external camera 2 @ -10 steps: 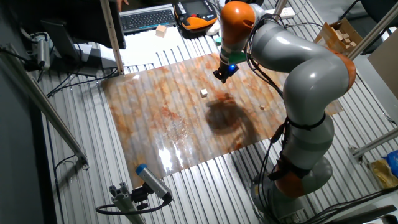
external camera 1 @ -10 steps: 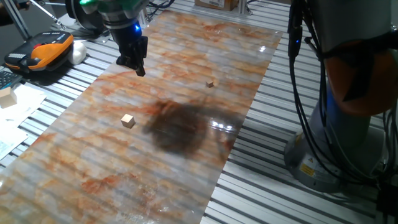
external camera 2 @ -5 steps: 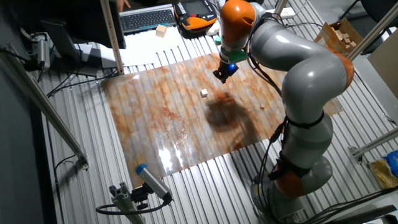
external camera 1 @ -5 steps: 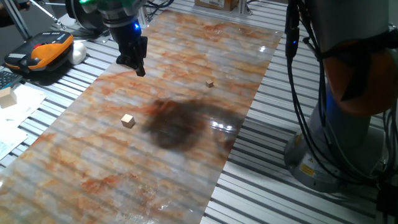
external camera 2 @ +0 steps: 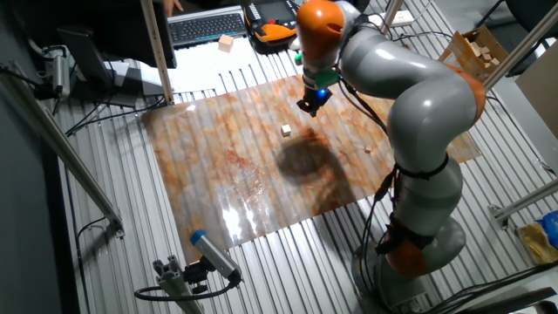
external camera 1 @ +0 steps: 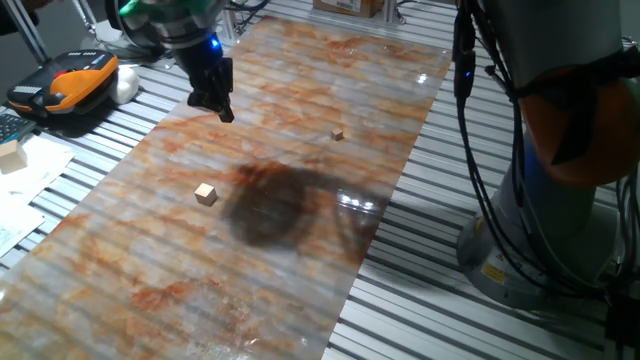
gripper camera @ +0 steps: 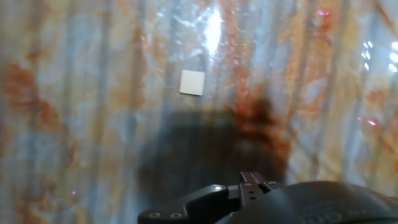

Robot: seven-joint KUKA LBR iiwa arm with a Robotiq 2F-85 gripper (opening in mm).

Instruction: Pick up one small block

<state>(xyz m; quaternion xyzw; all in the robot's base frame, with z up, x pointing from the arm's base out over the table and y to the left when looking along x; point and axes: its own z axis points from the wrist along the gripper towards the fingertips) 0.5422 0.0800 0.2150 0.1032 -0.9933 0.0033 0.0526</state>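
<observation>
The tool (external camera 1: 222, 108) hangs high over the bench (external camera 1: 400, 100), near its far edge in one fixed view. It holds nothing. Its fingers look close together from both fixed views, but they are dark and small there; the hand view also shows them, shut together.

The small block (external camera 1: 206, 194) sits alone on the bench, well apart from the tool. In the other fixed view the small block (external camera 2: 286, 131) lies a little way out from under the tool. In the hand view it is the pale square (gripper camera: 192, 83) near the top, not in the middle, so the tool is not above it yet.

What could go wrong? I think the tool could come down in the wrong spot, because the block is off to one side of where the hand looks. Then the fingers would hit the bench or land on top of the block and push it away. If the fingers are too close together when they go down, they would bump the block and not go around it.

There is also a tiny brown cube (external camera 1: 338, 133) farther along the bench. The arm might go for that one by mistake. The bench top is shiny and smooth, so a nudged block could slide
</observation>
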